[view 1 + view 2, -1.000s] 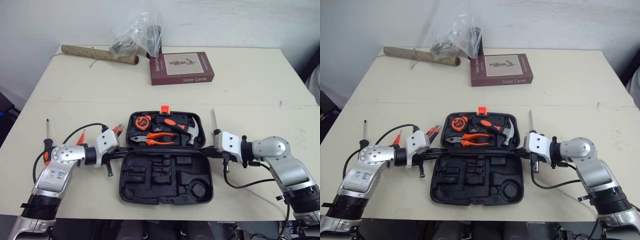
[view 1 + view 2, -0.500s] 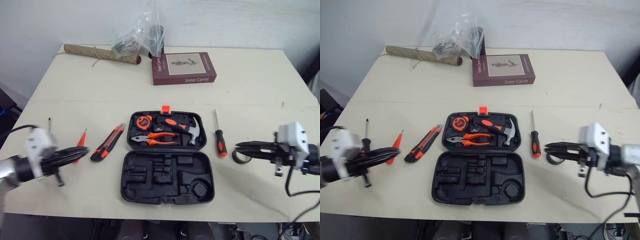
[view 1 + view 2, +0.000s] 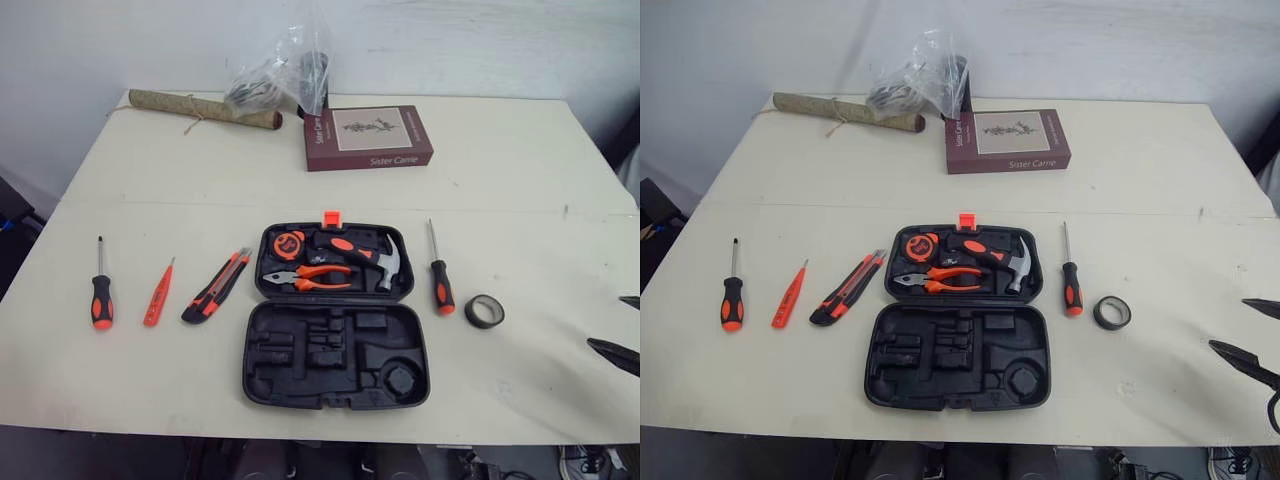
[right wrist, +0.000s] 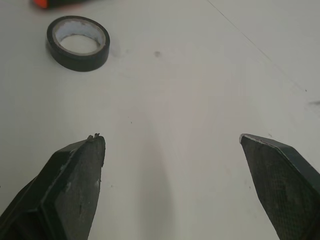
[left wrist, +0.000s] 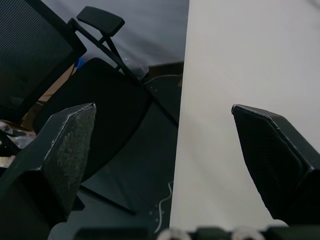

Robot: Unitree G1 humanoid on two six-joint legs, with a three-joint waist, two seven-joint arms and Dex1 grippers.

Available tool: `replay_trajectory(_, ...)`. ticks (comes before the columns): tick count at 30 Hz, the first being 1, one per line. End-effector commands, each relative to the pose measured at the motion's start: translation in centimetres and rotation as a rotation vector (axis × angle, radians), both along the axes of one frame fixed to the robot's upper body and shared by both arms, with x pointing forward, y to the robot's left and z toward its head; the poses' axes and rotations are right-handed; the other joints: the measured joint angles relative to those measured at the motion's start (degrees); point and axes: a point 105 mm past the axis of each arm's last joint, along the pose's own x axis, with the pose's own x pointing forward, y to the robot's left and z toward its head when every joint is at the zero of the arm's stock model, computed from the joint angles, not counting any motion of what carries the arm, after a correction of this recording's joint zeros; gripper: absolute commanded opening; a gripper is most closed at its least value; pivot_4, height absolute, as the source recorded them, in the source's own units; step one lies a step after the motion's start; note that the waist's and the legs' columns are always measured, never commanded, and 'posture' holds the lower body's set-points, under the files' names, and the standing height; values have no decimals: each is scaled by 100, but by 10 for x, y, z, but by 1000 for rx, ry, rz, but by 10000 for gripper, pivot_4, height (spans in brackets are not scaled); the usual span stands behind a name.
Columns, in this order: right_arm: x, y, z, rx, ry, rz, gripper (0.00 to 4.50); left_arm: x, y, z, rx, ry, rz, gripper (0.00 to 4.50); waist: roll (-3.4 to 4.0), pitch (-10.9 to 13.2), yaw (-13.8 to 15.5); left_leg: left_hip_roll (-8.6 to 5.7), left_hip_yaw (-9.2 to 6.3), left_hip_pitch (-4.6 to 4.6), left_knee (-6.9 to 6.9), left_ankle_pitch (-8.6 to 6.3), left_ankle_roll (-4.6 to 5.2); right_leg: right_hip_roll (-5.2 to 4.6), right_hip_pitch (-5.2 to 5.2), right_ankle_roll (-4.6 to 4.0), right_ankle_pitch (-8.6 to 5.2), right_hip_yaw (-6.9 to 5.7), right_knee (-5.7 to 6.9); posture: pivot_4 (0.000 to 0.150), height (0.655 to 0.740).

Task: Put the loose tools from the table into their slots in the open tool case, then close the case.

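Observation:
The black tool case (image 3: 258, 372) lies open mid-table; its far half holds a tape measure, pliers (image 3: 305, 276) and a hammer (image 3: 372, 256), and the near half's slots are bare. Left of the case lie a screwdriver (image 3: 101, 298), an orange tester pen (image 3: 157, 296) and a utility knife (image 3: 214, 290). To its right lie a second screwdriver (image 3: 437, 280) and a black tape roll (image 3: 484, 311). My right gripper (image 3: 1230, 323) is open at the table's right edge, short of the tape roll (image 4: 78, 43). My left gripper (image 5: 162, 112) is open and empty over the table's edge.
A brown book (image 3: 368, 137), a rolled mat (image 3: 200, 108) and a clear plastic bag (image 3: 280, 75) sit at the table's far side. A black office chair (image 5: 75, 125) stands beyond the table edge near my left gripper.
Both arms have drawn back outward from the sides of the case, and both grippers have gone from shut to open. The loose tools beside the case are uncovered.

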Motion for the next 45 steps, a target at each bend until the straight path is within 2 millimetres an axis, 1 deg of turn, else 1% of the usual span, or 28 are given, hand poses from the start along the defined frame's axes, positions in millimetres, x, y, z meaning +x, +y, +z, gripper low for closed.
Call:
replay_trajectory(1,4,-2,12,10,-73,-4,45000,7,-10,6,6,-22,-59,44438,0,0,-15,1,1,1,0,-3,-6,0,0,0,0,1,1,1500,7400)
replay_trajectory(3,12,10,12,33,-90,42,45000,20,-21,7,-7,-36,-112,44438,3,-1,-47,3,0,2,0,-5,-9,0,0,-1,0,2,1,1500,7400)
replay_trajectory(5,25,30,17,72,-126,112,45000,38,-37,12,-22,-54,-176,44438,2,-1,-75,7,-1,2,0,-5,-15,1,0,-3,-2,8,3,1500,7400)
replay_trajectory(8,41,59,26,132,-182,202,45000,61,-59,16,-10,-22,-224,44438,1,-1,-106,13,-4,0,0,-2,-22,10,0,-5,-2,42,5,1500,7400)
replay_trajectory(11,49,91,36,203,-221,306,45000,81,-81,25,-77,-38,-223,44438,3,0,-108,13,-1,0,0,11,0,17,-2,-5,-2,50,12,1500,7400)
replay_trajectory(13,49,114,43,253,-240,401,45000,91,-94,31,-159,-47,-203,44438,3,0,-105,15,0,-2,-1,12,2,22,-2,-5,-2,51,29,1500,7400)
replay_trajectory(14,49,121,44,267,-239,424,45000,94,-98,32,-181,-43,-195,44438,3,0,-106,15,-1,-2,-1,12,2,23,-1,-5,-2,50,31,1500,7400)
replay_trajectory(17,48,153,60,347,-290,547,45000,104,-109,28,-291,13,-78,44438,3,0,-99,16,0,0,0,14,5,28,-1,-5,-2,53,35,1500,7400)
replay_trajectory(19,44,173,68,385,-325,628,45000,110,-121,24,-350,52,-43,44438,3,0,-91,16,-3,1,0,18,5,31,0,-5,-2,57,41,1500,7400)
replay_trajectory(21,40,190,71,409,-335,692,45000,116,-134,19,-381,86,-10,44438,2,0,-83,15,-4,2,1,21,4,32,-2,-4,-2,63,47,1500,7400)
replay_trajectory(22,35,200,73,411,-347,754,45000,120,-140,17,-390,93,7,44438,1,0,-79,13,-4,2,1,21,4,33,-4,-4,-2,65,49,1500,7400)
replay_trajectory(24,32,213,77,409,-355,834,45000,128,-152,11,-438,96,34,44438,0,-1,-46,10,-5,0,2,21,3,39,-4,-4,-2,65,49,1500,7400)
replay_trajectory(26,30,220,79,402,-357,887,45000,132,-158,1,-424,140,62,44438,-3,-1,7,3,-3,-1,6,22,4,58,-5,-4,-2,67,52,1500,7400)
replay_trajectory(29,33,226,82,401,-371,921,45000,136,-152,-16,-435,151,145,44438,-8,-2,30,6,6,0,9,23,4,74,-10,-3,-2,84,52,1500,7400)
replay_trajectory(31,34,226,80,402,-365,923,45000,139,-155,-25,-429,187,155,44438,-10,-3,47,15,8,0,10,24,1,94,-10,-3,-1,98,47,1500,7400)
replay_trajectory(33,33,227,76,401,-349,927,45000,140,-156,-28,-407,200,169,44438,-11,-3,51,27,10,-1,10,27,-7,113,-11,-4,-2,113,43,1500,7400)
replay_trajectory(36,31,226,71,397,-330,924,45000,143,-158,-31,-421,195,173,44438,-13,-4,78,33,12,-1,11,29,-11,117,-13,-5,-2,120,44,1500,7400)
replay_trajectory(39,28,227,68,398,-324,930,45000,145,-159,-38,-465,205,184,44438,-13,-4,87,34,13,-1,12,29,-12,119,-13,-5,-2,123,43,1500,7400)
replay_trajectory(42,24,231,70,420,-331,953,45000,144,-162,-48,-516,235,186,44438,-13,-5,87,35,15,1,12,28,-14,119,-14,-5,-2,125,44,1500,7400)
replay_trajectory(45,19,236,70,430,-330,992,45000,140,-161,-58,-527,272,196,36649,-12,-5,81,36,19,4,12,29,-16,120,-16,-7,-3,129,47,1500,7400)
